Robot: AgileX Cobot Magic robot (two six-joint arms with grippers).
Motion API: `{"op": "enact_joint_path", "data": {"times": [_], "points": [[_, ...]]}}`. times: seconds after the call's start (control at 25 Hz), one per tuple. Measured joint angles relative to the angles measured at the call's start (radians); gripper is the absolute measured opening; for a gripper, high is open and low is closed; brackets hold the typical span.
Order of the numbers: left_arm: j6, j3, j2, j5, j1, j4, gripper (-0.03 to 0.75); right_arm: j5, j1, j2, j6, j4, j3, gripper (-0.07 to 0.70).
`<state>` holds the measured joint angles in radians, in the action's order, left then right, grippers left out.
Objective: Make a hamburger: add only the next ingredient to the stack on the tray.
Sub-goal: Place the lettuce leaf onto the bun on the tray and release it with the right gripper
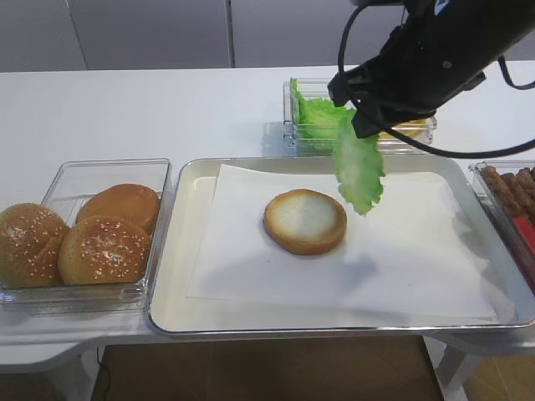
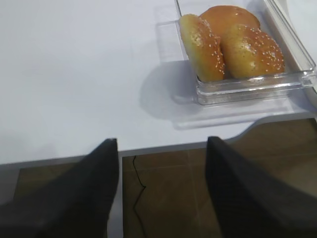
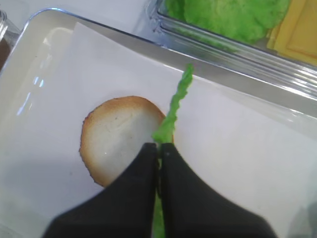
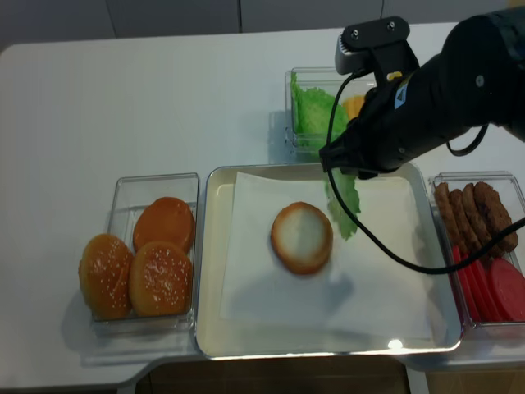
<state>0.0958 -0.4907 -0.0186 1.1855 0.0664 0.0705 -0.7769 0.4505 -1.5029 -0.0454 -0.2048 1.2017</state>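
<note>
In the exterior high view we see the right gripper (image 1: 361, 125) pinching the thin, bright green lettuce leaf with a ruffled edge (image 1: 359, 171) by its top, so the leaf hangs in the air over the large rectangular silver metal tray lined with white paper (image 1: 180, 251). The leaf's lower tip hangs just right of the flat round bun half with a pale cut face and golden-brown rim (image 1: 305, 220); whether it touches the bun we cannot tell. A clear plastic box (image 1: 125, 296) on the left holds 3 domed golden buns (image 1: 102, 249).

In the right wrist view the 2 black fingers (image 3: 143, 173) are pressed together on the leaf (image 3: 176, 106), which shows edge-on as a narrow wavy green strip crossing the bun half's (image 3: 116, 136) right rim. More green leaves (image 3: 233, 17) and yellow cheese slices (image 3: 297, 34) lie in a clear box beyond the tray (image 3: 29, 49).

In the left wrist view the left gripper (image 2: 162, 191) hangs spread apart and grasps nothing, past the white table's (image 2: 74, 74) front edge, well apart from the bun box (image 2: 247, 87).

In the realsense high view the leaf (image 4: 344, 205) dangles just right of the bun half (image 4: 302, 236), above the paper.
</note>
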Motion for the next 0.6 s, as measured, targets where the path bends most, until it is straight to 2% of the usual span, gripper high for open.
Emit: {"op": "enact_joint_path", "data": {"times": [0.44,0.6], "points": [[0.000,0.000,0.000,0.000,0.000,0.000,0.415,-0.002,0.002,-0.069,0.000,0.000,0.000,0.008],[0.000,0.000,0.000,0.000,0.000,0.000,0.415,-0.002,0.002,-0.090,-0.002,-0.041,0.000,0.008]]}}
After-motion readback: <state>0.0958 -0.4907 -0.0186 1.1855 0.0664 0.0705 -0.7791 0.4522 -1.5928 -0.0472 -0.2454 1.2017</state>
